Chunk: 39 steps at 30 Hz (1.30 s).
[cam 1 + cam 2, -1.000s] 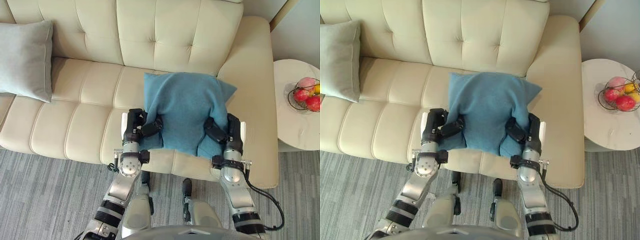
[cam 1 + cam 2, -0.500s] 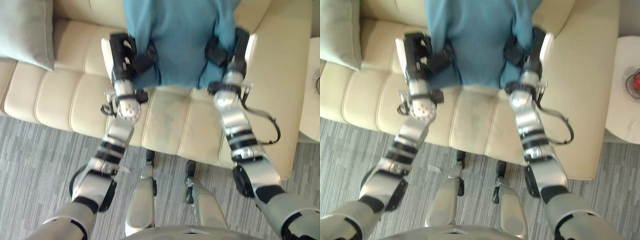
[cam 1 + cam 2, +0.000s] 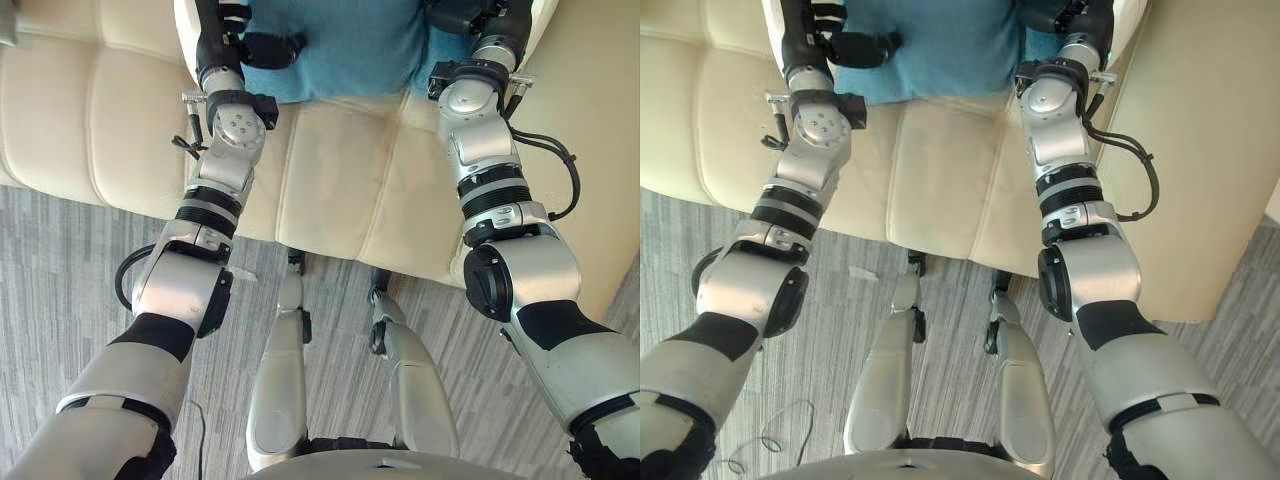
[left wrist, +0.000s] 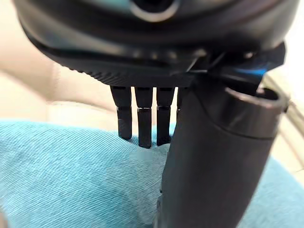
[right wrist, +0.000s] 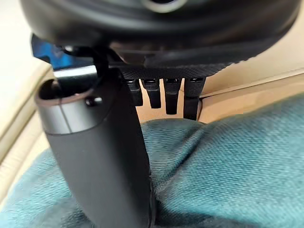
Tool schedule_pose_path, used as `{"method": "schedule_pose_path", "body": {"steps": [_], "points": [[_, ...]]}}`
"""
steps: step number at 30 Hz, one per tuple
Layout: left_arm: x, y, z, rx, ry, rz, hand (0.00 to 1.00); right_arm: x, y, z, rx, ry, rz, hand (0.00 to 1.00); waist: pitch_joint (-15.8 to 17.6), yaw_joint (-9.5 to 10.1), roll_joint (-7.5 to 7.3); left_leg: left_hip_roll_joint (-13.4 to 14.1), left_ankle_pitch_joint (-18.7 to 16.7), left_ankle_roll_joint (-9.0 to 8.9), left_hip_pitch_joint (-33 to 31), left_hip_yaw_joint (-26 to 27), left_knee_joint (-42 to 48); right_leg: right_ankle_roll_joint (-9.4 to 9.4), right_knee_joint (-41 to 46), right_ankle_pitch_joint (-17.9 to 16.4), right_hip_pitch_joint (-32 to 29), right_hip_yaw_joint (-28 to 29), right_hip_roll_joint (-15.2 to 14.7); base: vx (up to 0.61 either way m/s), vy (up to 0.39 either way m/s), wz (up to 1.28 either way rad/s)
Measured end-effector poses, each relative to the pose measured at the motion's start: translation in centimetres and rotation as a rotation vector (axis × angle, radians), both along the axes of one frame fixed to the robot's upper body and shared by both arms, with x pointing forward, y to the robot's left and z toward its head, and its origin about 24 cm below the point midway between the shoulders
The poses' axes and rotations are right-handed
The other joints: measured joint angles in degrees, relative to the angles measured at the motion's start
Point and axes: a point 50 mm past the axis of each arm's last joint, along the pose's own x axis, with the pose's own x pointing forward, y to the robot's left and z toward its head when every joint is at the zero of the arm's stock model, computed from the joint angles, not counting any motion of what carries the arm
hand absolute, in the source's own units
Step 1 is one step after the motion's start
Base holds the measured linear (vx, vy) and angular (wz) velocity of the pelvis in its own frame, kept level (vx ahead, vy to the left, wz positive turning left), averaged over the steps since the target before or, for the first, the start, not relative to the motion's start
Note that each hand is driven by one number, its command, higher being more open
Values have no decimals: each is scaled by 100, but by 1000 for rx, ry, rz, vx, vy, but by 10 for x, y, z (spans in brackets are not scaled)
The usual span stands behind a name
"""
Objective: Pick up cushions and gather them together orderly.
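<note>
Left eye view: teal fabric cushion [image 3: 340, 50] gripped from both sides above the cream leather sofa [image 3: 330, 170].

At the left, the left hand [image 3: 213, 40] pinches the cushion's left edge, thumb pressed into the near face and fingers [image 4: 142, 124] behind it. The cushion spans left to right between the hands, and most of it lies on their far side. I cannot tell whether it is clear of the seat. At the right, the right hand [image 3: 495, 20] pinches the opposite edge likewise. Both hands are equally near, so the carry probably needs them moving together, with the long axis kept level.
</note>
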Motion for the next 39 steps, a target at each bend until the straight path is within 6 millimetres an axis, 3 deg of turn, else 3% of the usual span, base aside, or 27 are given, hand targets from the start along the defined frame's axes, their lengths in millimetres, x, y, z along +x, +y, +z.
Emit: {"method": "schedule_pose_path", "body": {"steps": [5, 8, 10, 12, 13, 14, 16, 21, 28, 30, 34, 36, 37, 39], "points": [[0, 2, -1, -19, 2, -13, 100, -5, -5, -22, -28, -3, 23, 100, 0, 15, -1, 11, 81, -119, 1, 15, 0, -5, 91, -4, -34, 2, -15, 27, 12, 1], [-5, 7, -22, -40, 13, -26, 100, -10, -11, -61, -62, 47, 48, 100, 0, 18, -1, 50, 81, -120, 60, 26, 0, -43, 204, -38, -41, 7, 6, 38, 23, -6], [-7, 9, -31, -43, 27, -29, 100, -13, -14, -74, -64, 66, 52, 100, 0, 18, -1, 60, 81, -120, 95, 28, 0, -64, 267, -66, -41, 9, 9, 8, 6, -2], [-11, 15, -51, -35, 59, -20, 100, -22, -25, -106, -72, 123, 43, 100, -5, 28, -10, 73, 38, -140, 226, 36, -1, -81, 541, -214, -43, 15, -6, 14, -2, -2], [-13, 17, -58, -34, 71, -14, 100, -25, -29, -116, -76, 146, 38, 100, -5, 39, -10, 94, -87, -119, 294, 50, -2, -83, 642, -264, -42, 18, 3, 31, -9, -14], [-16, 23, -75, -38, 107, -2, 100, -33, -36, -139, -70, 195, 28, 100, -19, 64, -35, 110, -297, 32, 416, 123, -3, -65, 881, -376, -61, 65, -5, 44, -17, -14], [-20, 29, -92, -47, 147, 12, 100, -45, -48, -160, -44, 235, 9, 100, -33, 66, -62, 55, -302, 40, 484, 177, -3, -45, 1093, -472, -106, 120, -75, 51, -30, -6], [-34, 43, -108, -94, 157, 35, 100, -68, -71, -171, -5, 216, -26, 100, -36, 78, -67, -33, -246, 118, 713, 211, -2, -46, 1518, -716, -74, 149, -198, 43, -79, 5], [-53, 38, -115, -141, 100, -11, 100, -90, -76, -184, 32, 207, -8, 100, -159, 107, -80, -25, -309, 176, 988, 233, -3, -60, 1572, -809, 169, 146, -195, 6, -101, 0], [-64, 32, -133, -200, 122, -40, 100, -104, -77, -199, 65, 228, -14, 100, -161, 104, -84, -48, -332, 210, 1206, 261, -1, -31, 1551, -850, 400, 143, -219, 35, -75, 1], [-104, 21, -204, -338, 302, -61, 100, -138, -74, -245, 160, 343, 22, 100, -635, 92, -101, -91, -506, 261, 1518, 277, -1, -23, 1386, -927, 813, 62, -254, 83, -67, 6], [-141, 20, -258, -412, 479, -46, 100, -164, -71, -278, 204, 460, 49, 100, -897, 81, -149, -128, -719, 286, 1913, 311, -2, 12, 1255, -1013, 1289, 17, -302, 104, -32, 7], [-141, 20, -258, -412, 479, -46, 100, -164, -71, -278, 204, 460, 49, 100, -897, 81, -149, -128, -719, 286, 1913, 311, -2, 12, 1255, -1013, 1289, 17, -302, 127, -7, 13], [-183, 24, -301, -481, 639, -10, 100, -194, -64, -309, 230, 585, 90, 100, -1199, 64, -220, -175, -831, 342, 2304, 356, -2, 61, 1144, -1115, 1745, -25, -361, 121, 7, 10]]}}
